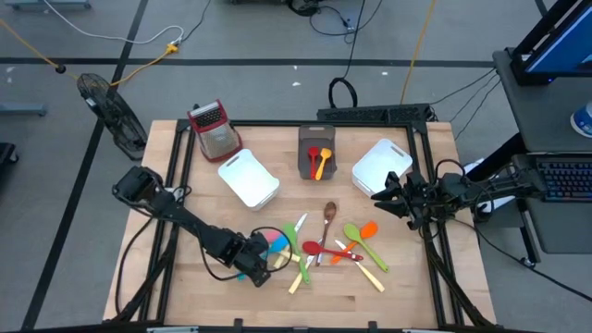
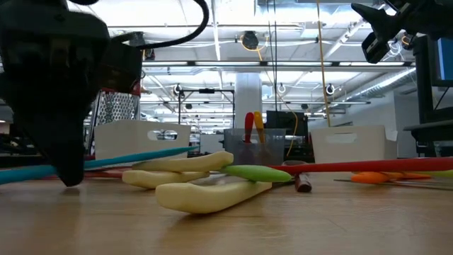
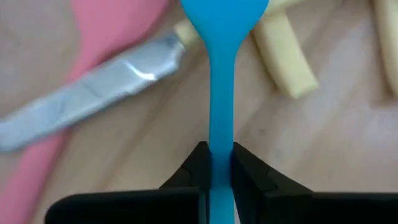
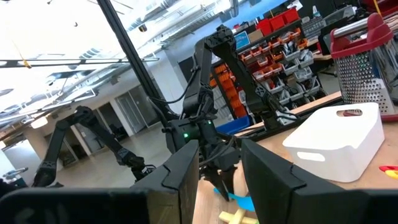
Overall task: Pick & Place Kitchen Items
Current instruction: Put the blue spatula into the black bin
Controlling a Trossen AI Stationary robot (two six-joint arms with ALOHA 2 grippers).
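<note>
Left gripper [image 3: 216,163] is down at the table in the utensil pile, fingers [image 3: 188,173] pinching the handle of the blue spoon [image 3: 219,93]. The handle runs straight out between the two fingertips, bowl end away from them; the grip sits low on the handle, probably so the bowl clears the pile on lifting. Spoon slants up off the wood in the low view, bowl end above the cream handles, as far as I can tell.

Just beyond the fingertips, to one side of the blue handle: a table knife [image 3: 93,93] lying across a pink spatula [image 3: 106,31]. On the other side, cream handles [image 3: 283,59], close to the blue spoon but not inside the grip. Risk: dragging the knife or a cream handle along when the spoon comes up.

Right gripper [image 1: 388,196] hovers off the table near the far right bin, fingers [image 4: 180,174] spread, nothing between them. Waiting.

Rest of the pile [image 1: 338,245] lies loose beside the left fingers, out toward the table's middle: wooden spoon, green, red and orange pieces, more cream handles. All still to be moved, I judge.

Containers:
- grey bin [image 1: 317,151], well apart from the left fingers: holds a red and a yellow-orange utensil, standing up in the low view.
- white bin [image 1: 248,178], nearer the left arm: looks empty.
- second white bin [image 1: 382,166], just beside the right gripper: inside not clearly seen, nothing visible.
- grater [image 1: 214,128] stands beyond the first white bin, untouched.
</note>
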